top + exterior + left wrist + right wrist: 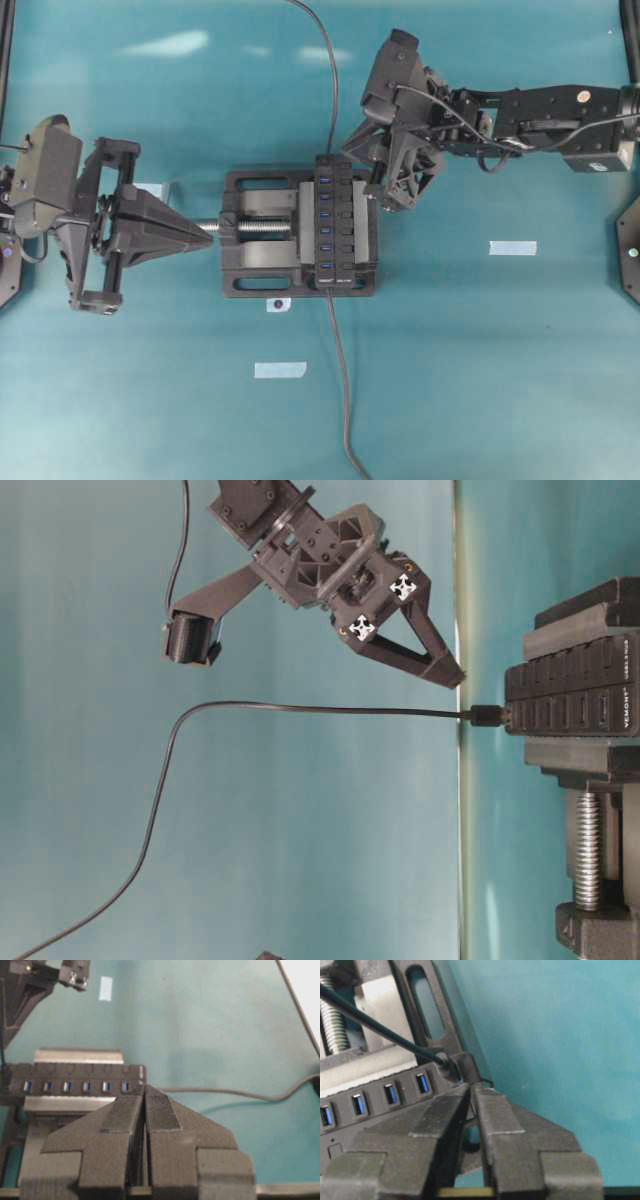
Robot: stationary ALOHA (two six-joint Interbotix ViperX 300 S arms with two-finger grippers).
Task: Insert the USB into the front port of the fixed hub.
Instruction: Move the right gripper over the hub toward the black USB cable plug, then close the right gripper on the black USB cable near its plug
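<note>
At the right gripper (471, 1088): fingers parted by a narrow gap, clamped on nothing. Hovers just beside the USB (451, 1068), tips aimed at the plug but not pinching it. Reads as a grip no longer needed, since the plug looks seated. Sits in the endmost slot of the fixed hub (375, 1105), at the end away from the white label. Covers the front port entirely, so depth of seating is a judgement. Seen from table level, shows no gap between plug and hub.

Further out, along the thin cable (333, 90): runs slack toward the far table edge, so no pull on the plug.

Around the hub, the black vise (250, 265): clamps the bar with slots facing up, likely so a push on the plug meets no give.

At the left gripper (144, 1088): fingers pressed together, nothing between them. Points at the end of the silver screw (262, 228), close to it; contact cannot be told. Probably parked there to steady the vise, or simply clear of the other arm's work.

Task looks essentially done.
</note>
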